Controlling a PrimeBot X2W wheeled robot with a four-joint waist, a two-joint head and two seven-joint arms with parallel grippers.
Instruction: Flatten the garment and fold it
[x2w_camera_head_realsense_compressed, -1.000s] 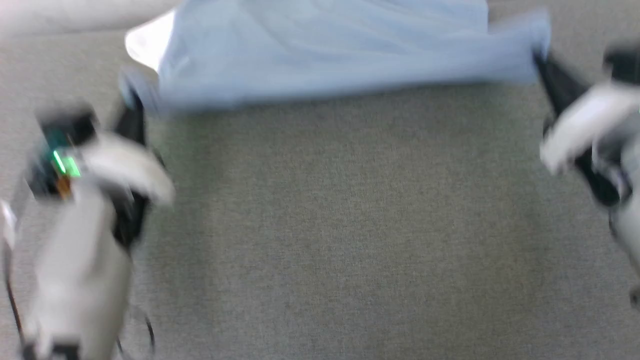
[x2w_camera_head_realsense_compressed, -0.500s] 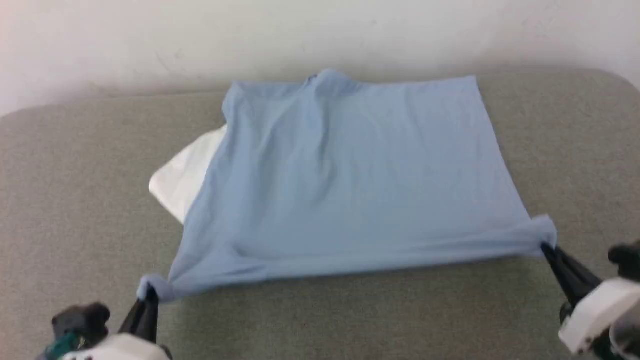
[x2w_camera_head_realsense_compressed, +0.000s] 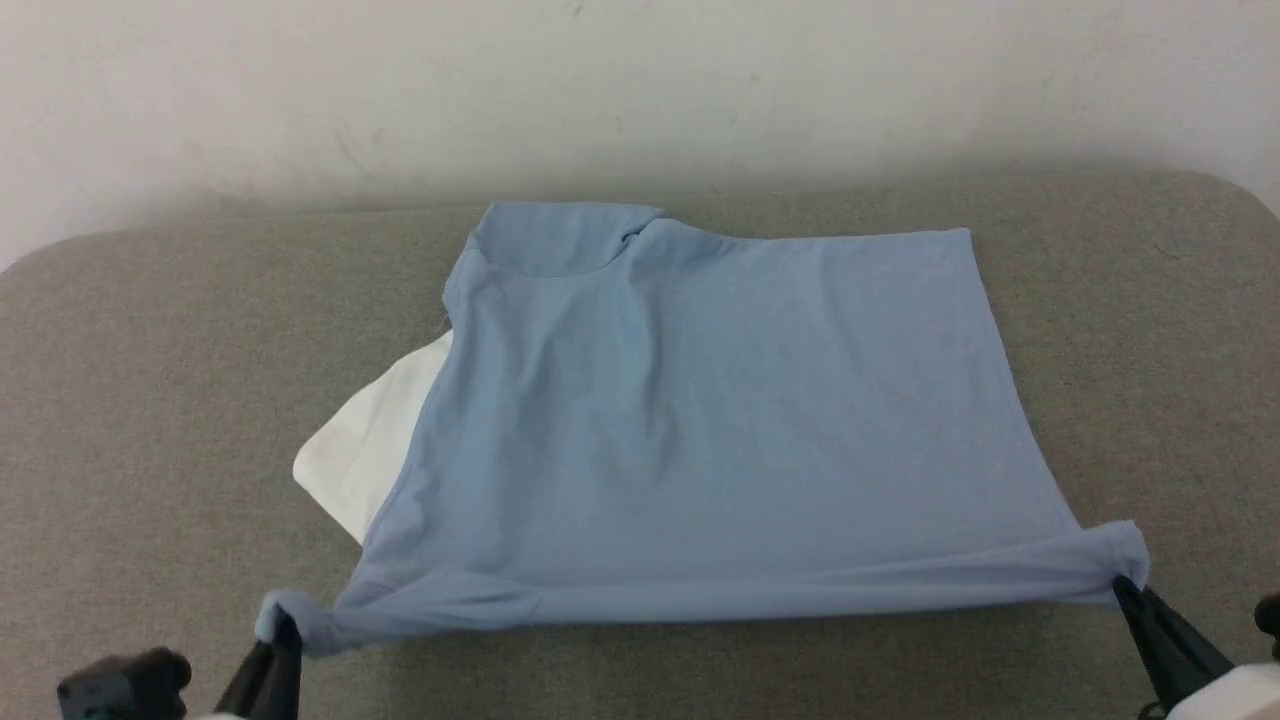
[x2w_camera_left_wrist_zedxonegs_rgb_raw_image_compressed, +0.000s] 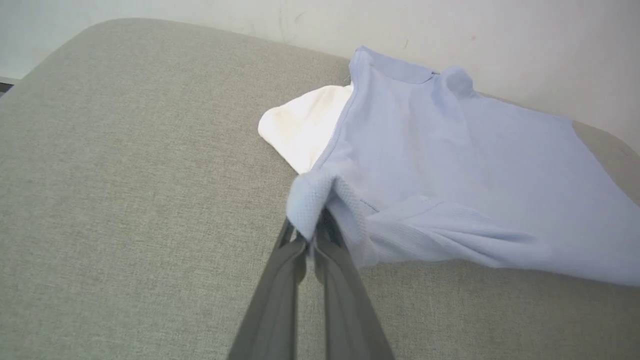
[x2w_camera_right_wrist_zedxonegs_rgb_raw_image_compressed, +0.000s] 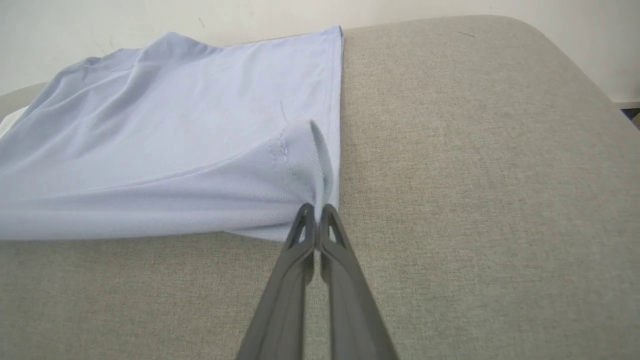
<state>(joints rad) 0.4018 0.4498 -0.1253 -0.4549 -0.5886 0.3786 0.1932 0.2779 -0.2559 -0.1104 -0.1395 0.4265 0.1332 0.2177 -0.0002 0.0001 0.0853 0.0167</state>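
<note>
The garment (x2w_camera_head_realsense_compressed: 700, 420), a plain light-blue T-shirt, lies spread over the grey padded surface, its collar toward the far wall. Its near edge is pulled taut between my two grippers. My left gripper (x2w_camera_head_realsense_compressed: 285, 628) is shut on the garment's near left corner, which bunches around the fingertips (x2w_camera_left_wrist_zedxonegs_rgb_raw_image_compressed: 314, 234). My right gripper (x2w_camera_head_realsense_compressed: 1122, 588) is shut on the near right corner, where the fabric (x2w_camera_right_wrist_zedxonegs_rgb_raw_image_compressed: 300, 165) rises into a small peak at the fingertips (x2w_camera_right_wrist_zedxonegs_rgb_raw_image_compressed: 316, 212). A white sleeve or lining (x2w_camera_head_realsense_compressed: 370, 450) sticks out from under the left side.
The grey fabric surface (x2w_camera_head_realsense_compressed: 150, 400) extends on all sides of the garment, with rounded far corners. A pale wall (x2w_camera_head_realsense_compressed: 640, 90) stands right behind it. Bare surface lies between the garment's near edge and me.
The head camera has tilted up, so the whole garment and the wall have come into sight. Both grippers keep hold of the near corners, with the near edge stretched between them.
</note>
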